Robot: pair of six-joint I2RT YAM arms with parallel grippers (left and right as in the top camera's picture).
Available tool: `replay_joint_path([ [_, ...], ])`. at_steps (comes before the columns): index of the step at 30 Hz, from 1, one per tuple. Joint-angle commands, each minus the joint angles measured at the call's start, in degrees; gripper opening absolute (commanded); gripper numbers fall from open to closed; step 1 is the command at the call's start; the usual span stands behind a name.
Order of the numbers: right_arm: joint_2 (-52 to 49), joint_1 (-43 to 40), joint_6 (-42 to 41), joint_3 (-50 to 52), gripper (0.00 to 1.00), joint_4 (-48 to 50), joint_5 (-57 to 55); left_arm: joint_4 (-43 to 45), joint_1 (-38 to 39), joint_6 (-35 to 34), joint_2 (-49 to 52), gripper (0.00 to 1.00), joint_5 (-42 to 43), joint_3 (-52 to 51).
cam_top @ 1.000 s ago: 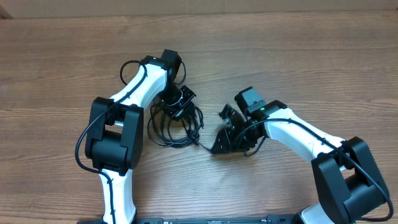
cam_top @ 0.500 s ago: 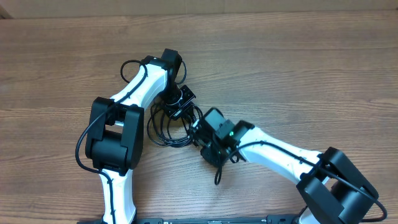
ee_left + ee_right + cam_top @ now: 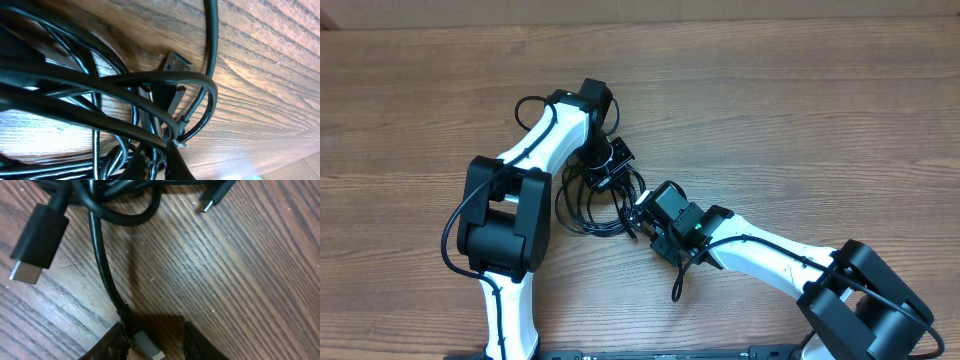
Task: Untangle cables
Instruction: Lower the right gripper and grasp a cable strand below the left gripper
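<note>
On the desk point(image 3: 800, 100), left of centre, the cables point(image 3: 588, 212) lie in one knotted bundle, so untangling looks barely begun. The left gripper point(image 3: 612, 168) is clamped on its loops. The right gripper point(image 3: 152, 340), jaws narrowly apart, straddles a loose plug point(image 3: 146, 347).

no legible text, label, brand mark, number or sign appears in any view. the cables point(image 3: 588, 208) show plain black jackets with no readable print. the plugs point(image 3: 39, 239) show no readable marking on housing or metal tip. the arm point(image 3: 545, 145) covers and the table point(image 3: 800, 110) surface carry no readable lettering.
</note>
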State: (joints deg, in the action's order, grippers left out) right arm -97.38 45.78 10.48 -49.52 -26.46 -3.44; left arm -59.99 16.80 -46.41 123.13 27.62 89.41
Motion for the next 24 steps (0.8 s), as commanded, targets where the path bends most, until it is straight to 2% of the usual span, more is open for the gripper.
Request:
replay_joint_path([
  [1, -0.13, -0.15, -0.2, 0.61, 0.25, -0.39, -0.79, -0.22, 0.11, 1.68, 0.94, 0.04, -0.57, 1.07],
  [5, -0.13, -0.15, -2.23, 0.55, 0.04, 0.59, 0.98, -0.81, 0.13, 1.68, 0.94, 0.04, -0.59, 1.07],
  [24, 0.42, -0.85, -2.75, -2.1, 0.04, 0.57, 3.78, -1.73, 0.13, 3.19, 0.94, 0.04, 0.5, 1.07],
])
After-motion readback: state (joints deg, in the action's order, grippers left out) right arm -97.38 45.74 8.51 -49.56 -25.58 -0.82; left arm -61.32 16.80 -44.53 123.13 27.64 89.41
